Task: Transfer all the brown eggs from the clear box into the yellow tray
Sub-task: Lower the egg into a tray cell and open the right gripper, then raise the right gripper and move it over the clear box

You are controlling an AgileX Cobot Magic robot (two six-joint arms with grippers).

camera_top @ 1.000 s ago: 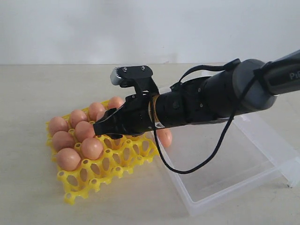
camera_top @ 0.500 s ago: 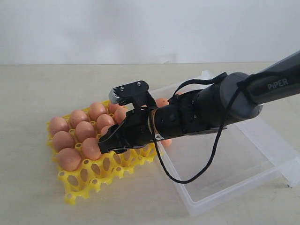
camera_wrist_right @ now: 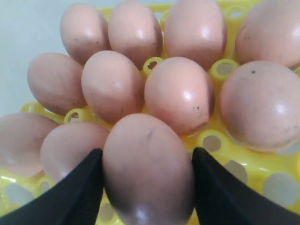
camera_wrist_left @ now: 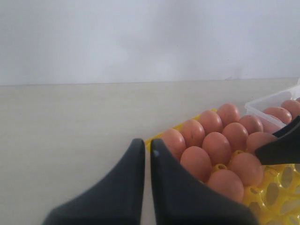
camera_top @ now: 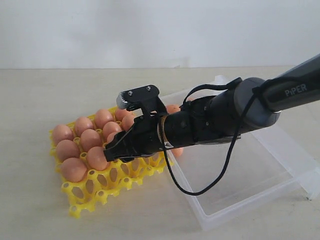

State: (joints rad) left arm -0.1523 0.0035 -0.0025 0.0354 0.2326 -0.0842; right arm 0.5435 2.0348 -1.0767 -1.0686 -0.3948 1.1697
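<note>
Over the tray (camera_top: 85, 197), the right gripper (camera_top: 109, 150) clasps one egg (camera_wrist_right: 147, 168) by its sides; others fill nearby cups and a few wait in the box (camera_top: 240, 200). Light, smooth and brittle, it likely wants a gentle hold across its widest middle. Left gripper (camera_wrist_left: 146, 144) is pinched closed, empty. Arm (camera_top: 260, 105) lettering reads PiPER

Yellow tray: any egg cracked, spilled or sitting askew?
Nothing stands out. The brown eggs sit whole in the cups of the yellow tray, with no spill or cracks visible. The right end effector holds one egg low over the tray; the clear box lies flat beside it.
</note>
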